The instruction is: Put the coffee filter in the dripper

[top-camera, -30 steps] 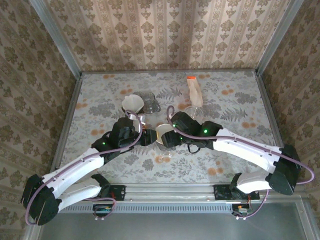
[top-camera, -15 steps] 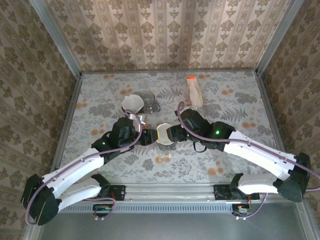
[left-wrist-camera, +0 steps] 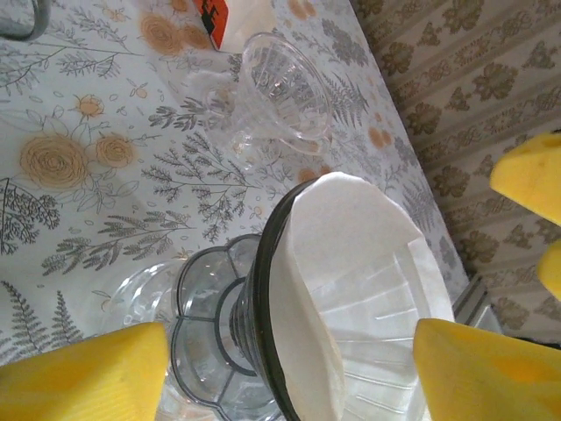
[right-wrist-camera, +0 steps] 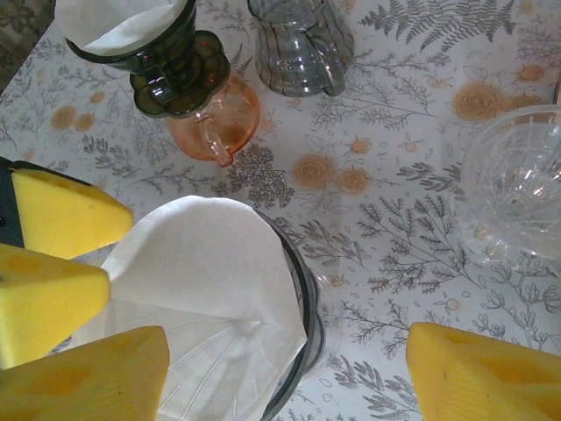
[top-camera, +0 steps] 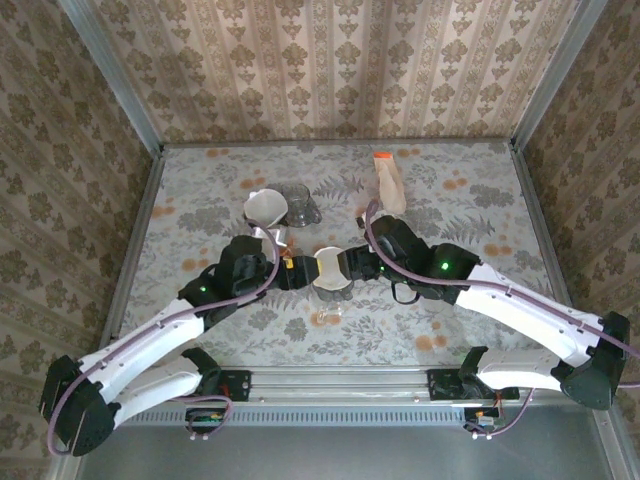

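Table (top-camera: 470,320), under a floral cloth, with my two arms meeting over its middle. My left arm (top-camera: 150,340) and my right arm (top-camera: 520,310) reach in from opposite sides. My left gripper (left-wrist-camera: 289,351) and my right gripper (right-wrist-camera: 289,351) face each other across the dripper (top-camera: 331,272).

Both pairs of jaws stand wide apart, one yellow pad to each side of the dripper. Neither pair is clamped on it, and the far pad of my right gripper is well clear of its wall.

Beyond my right fingertips stand a second dripper (right-wrist-camera: 149,44), dark and loaded with paper, seated on an orange-pink cup (right-wrist-camera: 210,118), and beside it a grey glass mug (right-wrist-camera: 302,44). A clear glass cone (right-wrist-camera: 517,184) stands off to that gripper's right. From my left wrist the same cone lies ahead of the jaws, with an orange-and-white packet (left-wrist-camera: 232,17) just past it.

The dripper between my grippers has a dark rim and clear ribbed walls. The coffee filter (right-wrist-camera: 206,254), white and opened out, sits inside it, its upper edge standing above the rim.
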Tool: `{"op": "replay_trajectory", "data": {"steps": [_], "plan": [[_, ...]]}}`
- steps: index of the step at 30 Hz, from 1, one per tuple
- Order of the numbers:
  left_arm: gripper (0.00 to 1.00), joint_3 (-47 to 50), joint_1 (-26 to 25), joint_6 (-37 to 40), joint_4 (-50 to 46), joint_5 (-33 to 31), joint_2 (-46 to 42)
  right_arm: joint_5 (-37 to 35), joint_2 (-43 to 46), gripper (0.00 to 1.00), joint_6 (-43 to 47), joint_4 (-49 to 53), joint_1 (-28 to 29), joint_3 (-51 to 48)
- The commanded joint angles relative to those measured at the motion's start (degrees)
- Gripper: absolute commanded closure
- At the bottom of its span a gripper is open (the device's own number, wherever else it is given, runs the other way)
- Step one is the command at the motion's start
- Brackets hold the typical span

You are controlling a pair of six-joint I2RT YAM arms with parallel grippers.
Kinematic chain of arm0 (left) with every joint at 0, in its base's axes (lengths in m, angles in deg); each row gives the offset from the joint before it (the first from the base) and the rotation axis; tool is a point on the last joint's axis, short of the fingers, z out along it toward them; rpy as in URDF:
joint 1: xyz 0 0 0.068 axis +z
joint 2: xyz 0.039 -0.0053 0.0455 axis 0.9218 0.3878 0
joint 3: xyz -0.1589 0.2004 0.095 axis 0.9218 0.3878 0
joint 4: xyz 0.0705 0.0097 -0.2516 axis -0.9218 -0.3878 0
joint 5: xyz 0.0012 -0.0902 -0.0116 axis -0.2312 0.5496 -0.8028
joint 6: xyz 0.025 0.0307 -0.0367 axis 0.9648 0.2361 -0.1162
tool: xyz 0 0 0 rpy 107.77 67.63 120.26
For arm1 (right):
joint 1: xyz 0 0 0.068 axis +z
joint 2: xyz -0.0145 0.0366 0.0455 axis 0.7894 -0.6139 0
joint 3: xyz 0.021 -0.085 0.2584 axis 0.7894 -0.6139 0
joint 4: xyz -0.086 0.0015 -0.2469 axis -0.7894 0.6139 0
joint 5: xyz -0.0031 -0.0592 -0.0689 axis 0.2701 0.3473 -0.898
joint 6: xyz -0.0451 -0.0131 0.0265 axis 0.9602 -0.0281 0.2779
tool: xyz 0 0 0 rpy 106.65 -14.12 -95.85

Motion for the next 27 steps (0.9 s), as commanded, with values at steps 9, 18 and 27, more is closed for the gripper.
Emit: {"op": "replay_trajectory", "data": {"steps": [9,18,27], "plan": [[0.0,-1.7,0.5,1.4,-2.2,-1.8,-6.0,-2.2,3.2,0.26,-0.3,1.8,-0.8,-0.6],[0.03,0.6,1.0,3.4,-10.8,-5.3,-17.1,-3.5,8.9,0.26,-2.0,2.1,-1.0,-6.2],[0.14,9.7,1.0,-1.3,-20.3,-6.6,-29.4,-4.3,18.1,0.26,-6.6,1.3,-1.4,-19.0]]}}
